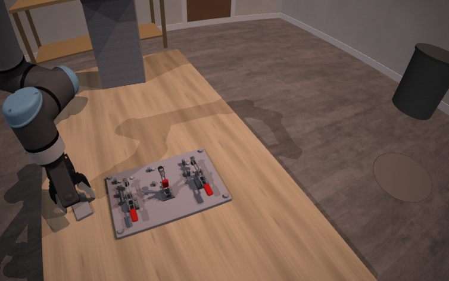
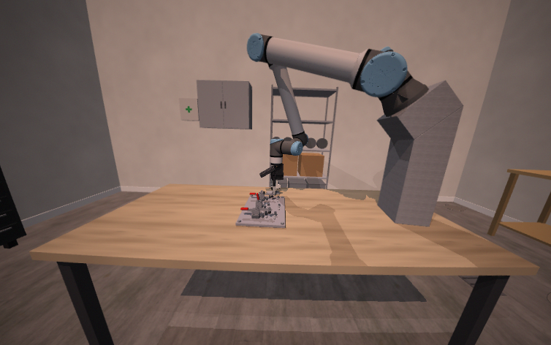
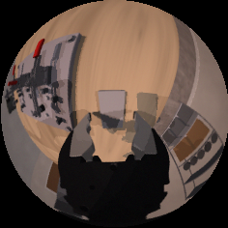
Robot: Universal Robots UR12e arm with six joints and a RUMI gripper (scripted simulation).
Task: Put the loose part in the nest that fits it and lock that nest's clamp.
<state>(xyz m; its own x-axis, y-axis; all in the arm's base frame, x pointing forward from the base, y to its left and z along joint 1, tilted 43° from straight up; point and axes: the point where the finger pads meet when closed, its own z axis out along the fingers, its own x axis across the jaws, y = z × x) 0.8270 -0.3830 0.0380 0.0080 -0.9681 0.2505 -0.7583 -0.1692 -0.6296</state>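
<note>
The loose part (image 1: 83,212) (image 3: 112,101) is a plain grey rectangular plate beside the fixture's left end in the top view; its height above the table is hard to tell. My gripper (image 1: 78,203) (image 2: 274,191) (image 3: 112,112) is partly open, its fingertips on either side of the part's near end, with a visible gap on both sides in the wrist view. The fixture plate (image 1: 155,215) (image 2: 261,224) carries three clamps. The left red handle (image 1: 133,215) and right red handle (image 1: 208,189) reach outward and low; the middle handle (image 1: 165,183) stands up. Pad layouts are too small to read.
The fixture stands on the wooden table (image 1: 265,231) (image 2: 162,243), with small posts and corner bolts on its plate. The grey robot pedestal (image 1: 119,49) (image 2: 419,175) stands farther back on the table. The table's left edge is close to the gripper in the top view.
</note>
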